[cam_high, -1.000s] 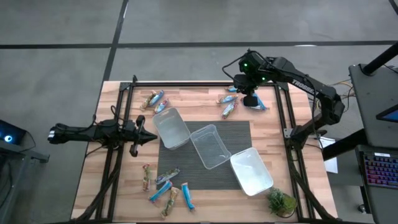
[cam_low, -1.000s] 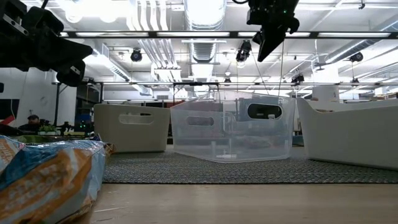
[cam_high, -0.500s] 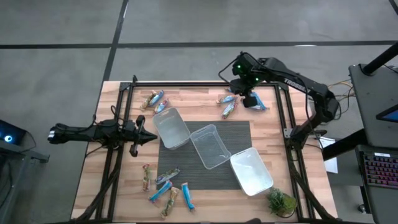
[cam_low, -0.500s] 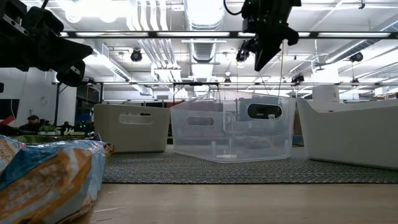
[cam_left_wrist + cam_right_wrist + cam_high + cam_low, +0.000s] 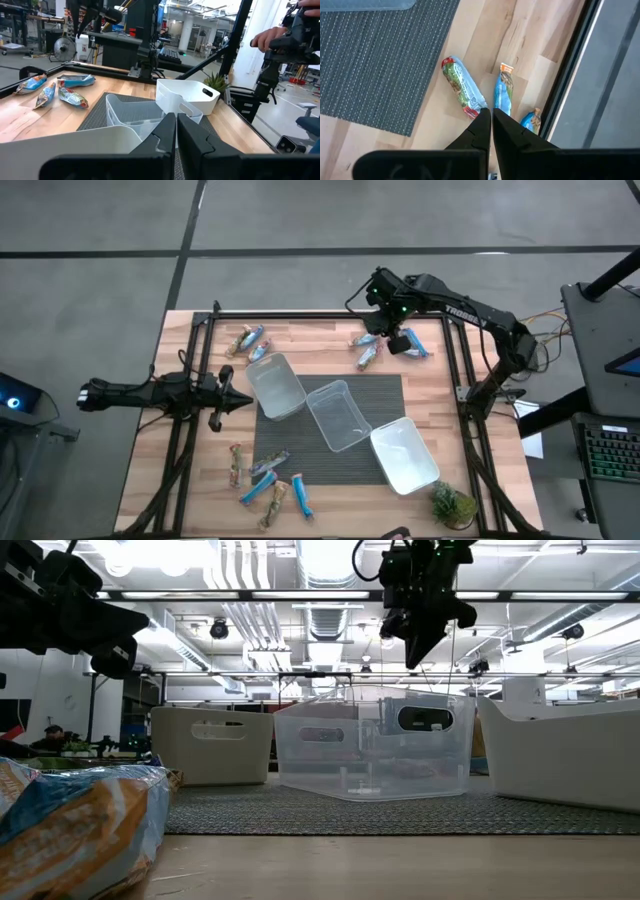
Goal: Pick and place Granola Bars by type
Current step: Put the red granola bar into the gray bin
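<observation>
Pale butcher-block wood forms the surface (image 5: 330, 490), boxed in by a black metal frame (image 5: 300, 316). A dark ribbed mat (image 5: 320, 460) lies over its middle and carries three plastic tubs (image 5: 338, 414) in a diagonal row running from 10 o'clock to 4 o'clock. A small green plant (image 5: 452, 504) stands at the 5 o'clock corner.

Granola Bars (image 5: 268, 480), crinkled shiny wrappers, lie in three groups mostly on bare wood: a loose scatter at 7 o'clock, a few at 11 o'clock, and a few at 1 o'clock.

Right gripper (image 5: 388, 318) hangs above the 1 o'clock group, fingers pressed together, empty. Left gripper (image 5: 243, 401) waits at 9 o'clock, level with the nearest tub, fingers also together, empty.

Right wrist view only: below the joined fingertips lie a tan bar with red-green print (image 5: 461, 88), a blue bar (image 5: 503, 93) and a second blue bar (image 5: 531, 120) against the frame rail.

Left wrist view only: a person's hand (image 5: 268, 36) shows beyond the surface's far side.

Low view only: one bar's wrapper (image 5: 75, 825) fills the near corner, blurred; the tubs' walls with handle slots stand behind it.
</observation>
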Available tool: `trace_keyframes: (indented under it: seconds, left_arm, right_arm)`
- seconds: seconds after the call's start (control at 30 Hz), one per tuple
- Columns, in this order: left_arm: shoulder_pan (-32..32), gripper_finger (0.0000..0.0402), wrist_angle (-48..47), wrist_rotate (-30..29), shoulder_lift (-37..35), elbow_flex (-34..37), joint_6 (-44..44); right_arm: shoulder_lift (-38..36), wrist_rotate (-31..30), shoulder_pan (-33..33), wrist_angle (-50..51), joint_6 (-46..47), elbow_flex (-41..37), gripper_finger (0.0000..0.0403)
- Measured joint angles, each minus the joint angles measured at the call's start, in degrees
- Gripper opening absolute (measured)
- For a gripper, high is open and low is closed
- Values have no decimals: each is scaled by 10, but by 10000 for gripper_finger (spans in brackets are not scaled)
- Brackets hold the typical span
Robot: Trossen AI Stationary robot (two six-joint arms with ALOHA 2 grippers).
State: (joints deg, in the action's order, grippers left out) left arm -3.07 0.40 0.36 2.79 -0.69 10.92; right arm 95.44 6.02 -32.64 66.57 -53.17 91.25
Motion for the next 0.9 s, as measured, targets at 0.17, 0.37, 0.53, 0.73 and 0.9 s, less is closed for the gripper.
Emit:
trace_keyframes:
  seconds: [0.17, 0.37, 0.53, 0.73, 0.9]
  left_arm:
    - [0, 0, 0, 0, 0, 0, 0]
    - [0, 0, 0, 0, 0, 0, 0]
    - [0, 0, 0, 0, 0, 0, 0]
    - [0, 0, 0, 0, 0, 0, 0]
    - [0, 0, 0, 0, 0, 0, 0]
  right_arm:
    - [2, 0, 0, 1, 4, 0, 9]
    - [2, 0, 0, -1, -10, -12, 9]
    - [2, 3, 0, -18, -10, -36, 16]
    - [2, 5, 0, -40, -4, -45, 79]
    - [2, 4, 0, -73, 10, -57, 154]
